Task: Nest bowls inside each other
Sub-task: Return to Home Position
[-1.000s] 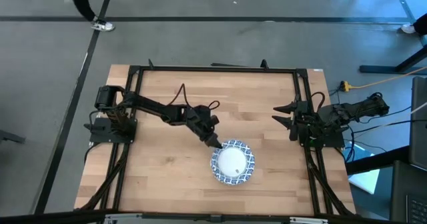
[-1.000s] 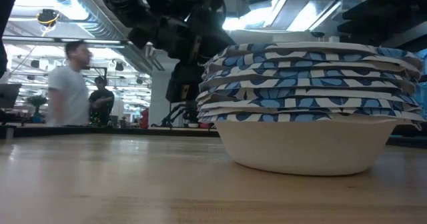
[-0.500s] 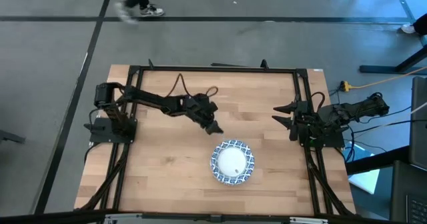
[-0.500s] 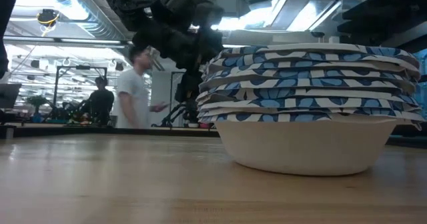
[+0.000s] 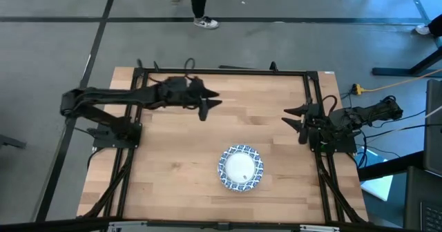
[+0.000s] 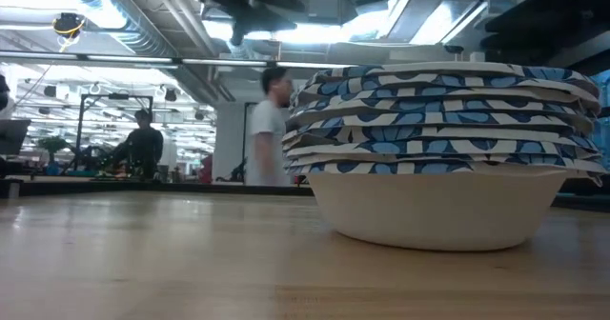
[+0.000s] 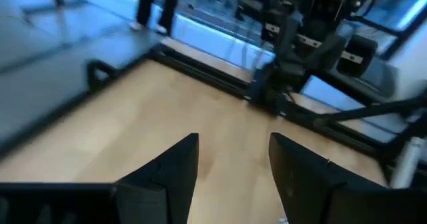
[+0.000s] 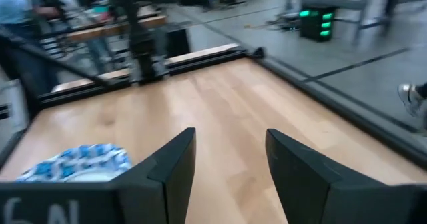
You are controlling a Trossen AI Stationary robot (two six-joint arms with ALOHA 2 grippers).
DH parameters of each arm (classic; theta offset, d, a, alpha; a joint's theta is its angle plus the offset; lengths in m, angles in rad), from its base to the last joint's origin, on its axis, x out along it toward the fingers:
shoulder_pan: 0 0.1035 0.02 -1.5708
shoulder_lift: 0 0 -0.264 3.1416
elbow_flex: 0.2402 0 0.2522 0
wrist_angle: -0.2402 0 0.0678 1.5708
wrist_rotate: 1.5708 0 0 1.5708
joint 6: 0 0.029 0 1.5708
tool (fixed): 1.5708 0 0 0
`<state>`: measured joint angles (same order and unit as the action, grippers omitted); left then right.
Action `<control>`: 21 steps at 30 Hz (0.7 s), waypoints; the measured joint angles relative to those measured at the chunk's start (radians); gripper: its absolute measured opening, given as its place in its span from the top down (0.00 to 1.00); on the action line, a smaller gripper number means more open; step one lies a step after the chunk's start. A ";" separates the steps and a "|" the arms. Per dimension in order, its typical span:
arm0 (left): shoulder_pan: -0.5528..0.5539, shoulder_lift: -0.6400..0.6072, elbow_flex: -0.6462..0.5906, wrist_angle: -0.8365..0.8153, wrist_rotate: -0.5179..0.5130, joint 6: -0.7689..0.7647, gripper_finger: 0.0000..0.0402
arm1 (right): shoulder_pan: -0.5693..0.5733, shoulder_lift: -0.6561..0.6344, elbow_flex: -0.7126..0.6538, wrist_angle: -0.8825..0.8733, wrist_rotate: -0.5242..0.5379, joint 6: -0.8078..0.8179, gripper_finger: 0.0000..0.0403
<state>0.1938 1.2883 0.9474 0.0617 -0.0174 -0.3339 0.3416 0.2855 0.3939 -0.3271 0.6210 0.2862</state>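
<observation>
Already the bowls (image 5: 241,168) sit nested, left fingers (image 7: 173,174) spread, empty.

Readable text, all views: none I can make out. One entry: pale marks (image 8: 21,209) on the housing of the right gripper (image 8: 230,141), right wrist view; characters too unclear for me to read.
</observation>
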 joint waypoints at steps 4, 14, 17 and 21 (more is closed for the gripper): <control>-0.031 -0.092 0.000 -0.124 -0.110 0.070 0.56 | 0.000 0.000 0.000 0.000 0.109 -0.001 0.55; -0.066 -0.248 -0.080 -0.323 -0.346 0.079 0.56 | 0.000 0.000 0.000 -0.001 0.154 0.018 0.55; -0.064 -0.323 -0.144 -0.391 -0.323 0.038 0.56 | -0.010 -0.001 0.000 -0.028 0.149 0.064 0.55; -0.061 -0.431 -0.217 -0.522 -0.320 -0.064 0.56 | -0.035 -0.001 0.000 -0.140 0.139 0.189 0.55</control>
<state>0.1329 0.8572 0.7302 -0.4600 -0.3374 -0.3981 0.3065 0.2847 0.3943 -0.4671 0.7597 0.4753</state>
